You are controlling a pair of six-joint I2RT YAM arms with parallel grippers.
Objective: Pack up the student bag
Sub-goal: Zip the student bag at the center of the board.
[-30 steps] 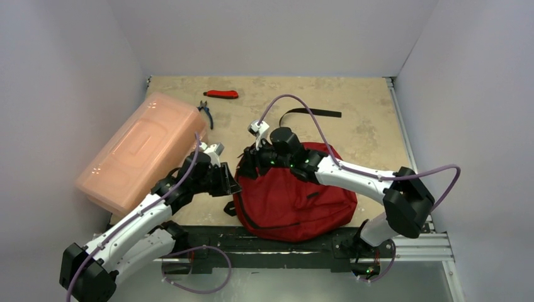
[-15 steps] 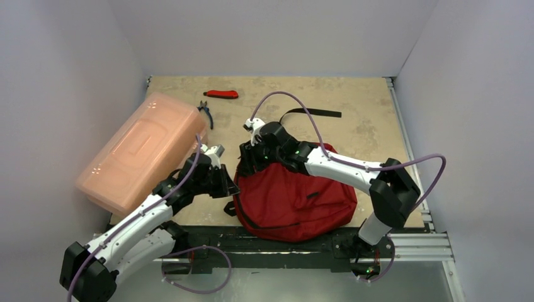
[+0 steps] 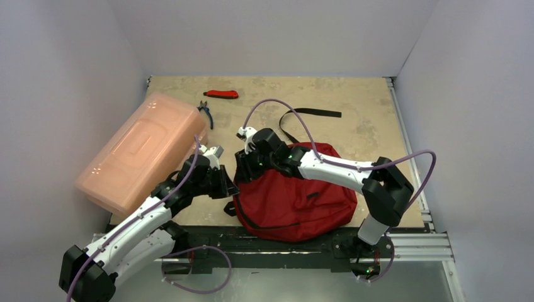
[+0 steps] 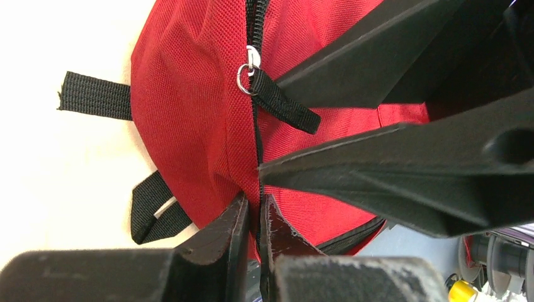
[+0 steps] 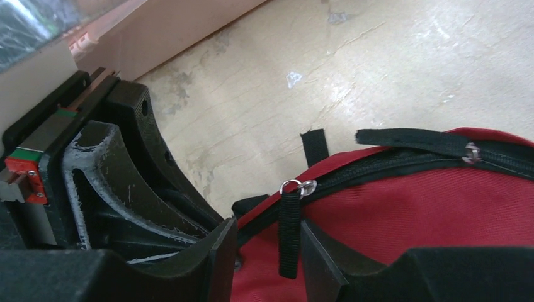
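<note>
Top external view, and on my far left the pink box sits at a slant on the table, hard against the left wall. Just past its far corner lie the pliers, and beyond them, near the back edge, a red-handled tool. Moving in, my left gripper is down at the left edge of the red bag, and my left wrist view shows the fingers pressed nearly together, pinching the bag's black zipper seam where it runs down between them. The bag itself lies flat at the near middle of the table, in front of my two bases and well apart from the box. My right arm reaches across the top of it, and my right gripper is at that same left edge, just above my left one. Its fingers are spread, one on each side of the black zipper pull, which hangs from a small metal ring; I cannot tell whether either finger touches it. Farther right along the zipper sits a second slider. Behind the bag, the long black strap curls out over the table.
</note>
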